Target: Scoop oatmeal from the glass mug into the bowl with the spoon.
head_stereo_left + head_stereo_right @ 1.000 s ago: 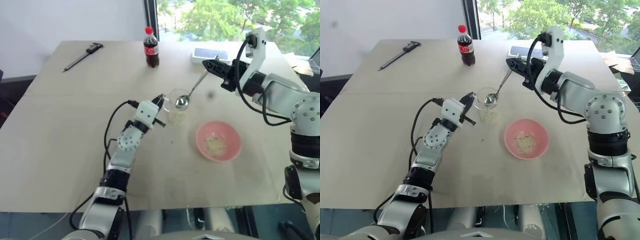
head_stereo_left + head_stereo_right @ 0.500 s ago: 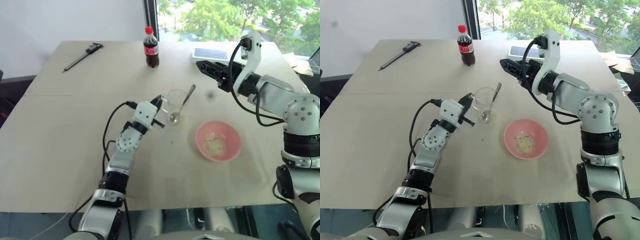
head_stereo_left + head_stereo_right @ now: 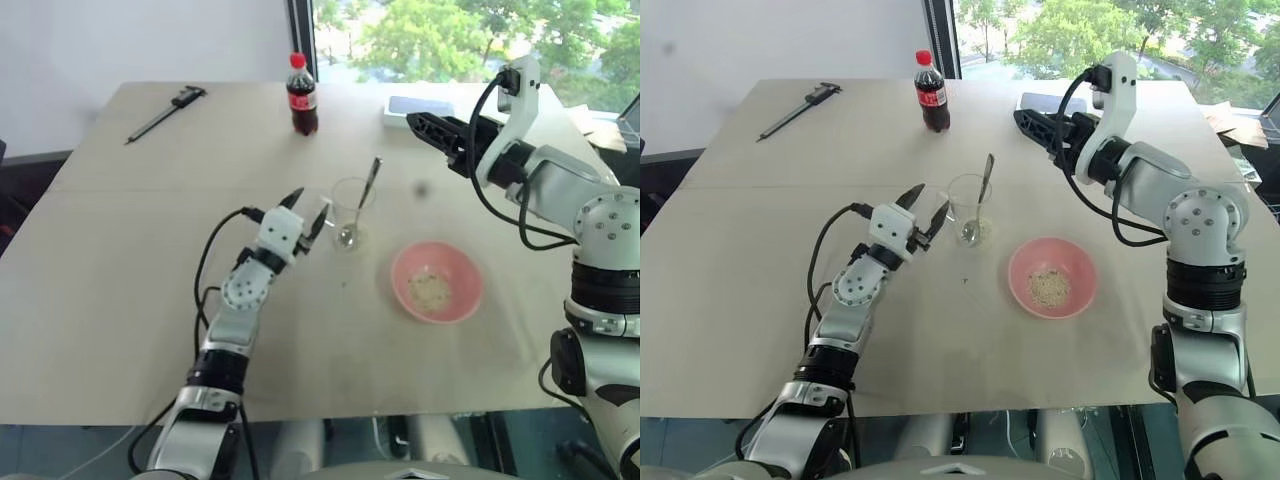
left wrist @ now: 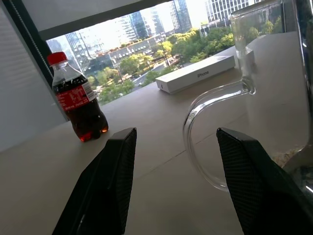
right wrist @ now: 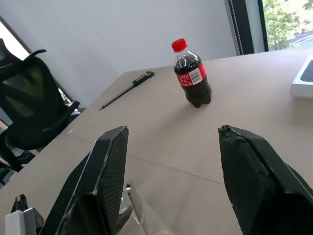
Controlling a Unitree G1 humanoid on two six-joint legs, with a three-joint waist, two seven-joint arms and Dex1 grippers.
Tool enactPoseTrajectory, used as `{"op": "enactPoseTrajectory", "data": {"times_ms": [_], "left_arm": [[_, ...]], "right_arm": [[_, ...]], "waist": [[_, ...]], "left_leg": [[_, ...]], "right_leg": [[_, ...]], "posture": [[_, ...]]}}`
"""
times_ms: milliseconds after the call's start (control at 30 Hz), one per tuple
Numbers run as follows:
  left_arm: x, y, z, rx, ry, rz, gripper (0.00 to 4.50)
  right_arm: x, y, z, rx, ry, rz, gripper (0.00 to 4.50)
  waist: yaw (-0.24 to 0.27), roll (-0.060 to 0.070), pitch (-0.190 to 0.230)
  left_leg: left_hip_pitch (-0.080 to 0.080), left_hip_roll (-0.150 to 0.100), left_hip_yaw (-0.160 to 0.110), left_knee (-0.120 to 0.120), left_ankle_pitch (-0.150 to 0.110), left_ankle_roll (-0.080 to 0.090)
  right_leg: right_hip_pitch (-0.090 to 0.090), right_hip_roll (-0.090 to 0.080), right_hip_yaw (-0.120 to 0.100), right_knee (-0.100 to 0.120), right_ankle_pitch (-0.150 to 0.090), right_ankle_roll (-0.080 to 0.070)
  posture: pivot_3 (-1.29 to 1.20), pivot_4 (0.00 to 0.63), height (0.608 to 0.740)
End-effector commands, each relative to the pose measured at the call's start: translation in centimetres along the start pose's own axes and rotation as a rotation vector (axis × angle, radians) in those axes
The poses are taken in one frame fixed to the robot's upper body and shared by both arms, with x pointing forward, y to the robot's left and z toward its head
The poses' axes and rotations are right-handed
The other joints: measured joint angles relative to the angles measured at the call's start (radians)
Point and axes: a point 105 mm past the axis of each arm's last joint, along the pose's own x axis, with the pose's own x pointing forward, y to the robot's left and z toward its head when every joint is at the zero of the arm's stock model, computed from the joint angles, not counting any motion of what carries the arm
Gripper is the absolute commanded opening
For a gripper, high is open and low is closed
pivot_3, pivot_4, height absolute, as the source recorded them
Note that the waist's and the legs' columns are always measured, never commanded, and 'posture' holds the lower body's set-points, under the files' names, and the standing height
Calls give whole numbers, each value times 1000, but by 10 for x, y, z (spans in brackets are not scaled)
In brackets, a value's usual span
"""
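Two arms, both empty-handed. My left gripper [image 3: 306, 207] sits just beside the glass mug [image 3: 350, 212], at its 9 o'clock, jaws spread, nothing pinched; in the left wrist view the mug handle loops between my black fingers [image 4: 105, 188] untouched. My right gripper [image 3: 425, 126] hovers above the surface at the mug's 2 o'clock, well apart from it, jaws spread too, holding nothing.

The spoon [image 3: 364, 198] stands in the mug, bowl end down at the bottom, handle leaning on the rim toward 1 o'clock. A little oatmeal [image 3: 980, 232] shows low in the mug; a pale clump also lies in the pink bowl [image 3: 437, 282], which sits on the surface [image 3: 120, 280] near the mug, at its 4 o'clock.

Judgement: task is at or near its end, or between scoops; can't tell which. If another scoop is due: close the left jaws on the handle first so the mug doesn't skate, pinch the spoon high on its handle with the right, lift level, carry low over the bowl, tip there. Risk: knocking the leaning spoon and tipping the mug.

Cola bottle [image 3: 302, 95], caliper [image 3: 166, 112], white box [image 3: 425, 106] at 12 o'clock: not involved.
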Motion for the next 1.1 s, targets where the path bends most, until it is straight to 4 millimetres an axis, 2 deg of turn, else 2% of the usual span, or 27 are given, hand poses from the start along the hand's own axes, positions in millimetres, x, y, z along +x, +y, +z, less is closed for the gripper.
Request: {"op": "enactPoseTrajectory", "data": {"times_ms": [33, 167, 267, 300, 367, 400, 433, 467, 500, 567, 633, 767, 933, 1100], "left_arm": [[-12, 1, 15, 4, -32, -16, 2709], [-32, 3, 20, -15, -5, -13, 2709], [-48, 4, 21, -33, 32, -19, 2709], [-54, 4, 19, -44, 49, -16, 2735], [-66, 2, 13, -42, 90, -30, 3258], [-72, 1, 10, -44, 110, -39, 3555], [-78, 1, 8, -48, 130, -40, 3940], [-86, 2, 3, -57, 159, -43, 4438], [-95, 1, -1, -69, 188, -46, 4480], [-113, -4, -7, -129, 237, -53, 4480], [-129, -9, -11, -176, 277, -61, 4480], [-149, -17, -19, -233, 341, -89, 4480], [-162, -20, -28, -295, 389, -75, 4480], [-157, -16, -27, -310, 383, -46, 4480]], "right_arm": [[-21, -10, 19, -92, -114, -42, 2960], [-52, -42, 13, -160, -166, -155, 2960], [-79, -62, -10, -314, -87, -185, 2960], [-89, -68, -18, -345, -59, -189, 3207], [-108, -85, -33, -350, -23, -239, 3813], [-118, -92, -40, -371, -7, -268, 4272], [-127, -98, -47, -426, 26, -293, 4500], [-140, -105, -59, -477, 68, -319, 4500], [-152, -109, -66, -499, 76, -340, 4500], [-175, -109, -89, -536, 155, -326, 4500], [-194, -106, -111, -500, 208, -301, 4500], [-217, -98, -136, -386, 239, -247, 4500], [-229, -99, -146, -364, 242, -216, 4500], [-232, -105, -149, -352, 235, -190, 4500]], "waist": [[3, 0, 0], [7, 0, 0], [4, 0, 0], [5, 0, 0], [4, 1, 0], [2, 1, 0], [1, 2, -1], [1, 2, -1], [1, 2, -1], [3, 2, -1], [3, 2, -1], [2, 3, -1], [0, 4, -2], [2, 8, -4]], "left_leg": [[0, 0, 0, 0, 0, 0], [-1, 0, 0, 0, 0, 0], [-1, -1, 0, 0, 0, 0], [0, -1, 0, 0, 0, 0], [1, 0, 0, -1, 0, 0], [1, 0, 0, -1, 0, 0], [2, 0, 0, -1, 0, 0], [2, 0, 1, -1, 0, 0], [3, 0, 1, -1, 0, 0], [4, 0, 0, -1, 0, 0], [5, 0, 1, -1, 0, 0], [11, 0, 3, -1, 0, 0], [21, 1, 2, -1, -1, 0], [20, 1, 3, -2, -1, 0]], "right_leg": [[0, 0, 0, 0, 0, 0], [0, -1, -1, -2, 0, 0], [1, -1, 0, -2, 0, 0], [1, -1, 0, -2, 0, 0], [1, -1, 0, -2, 0, 0], [1, 0, 0, -2, 0, 0], [1, 0, 1, -2, 0, 0], [1, 0, 2, -1, 0, 0], [1, 1, 1, -1, 0, 0], [1, 1, 2, -1, -1, 0], [2, 1, 2, -1, -1, 0], [6, 1, 5, -1, -6, 0], [15, 1, 5, -1, -6, 0], [15, 1, 5, -1, -6, 0]], "posture": [[0, 150, 740], [0, 150, 740], [0, 150, 740], [0, 150, 740], [0, 150, 740], [0, 150, 740], [0, 150, 740], [0, 150, 740], [0, 150, 740], [0, 150, 740], [0, 150, 740], [0, 150, 740], [0, 150, 740], [0, 150, 740]]}}
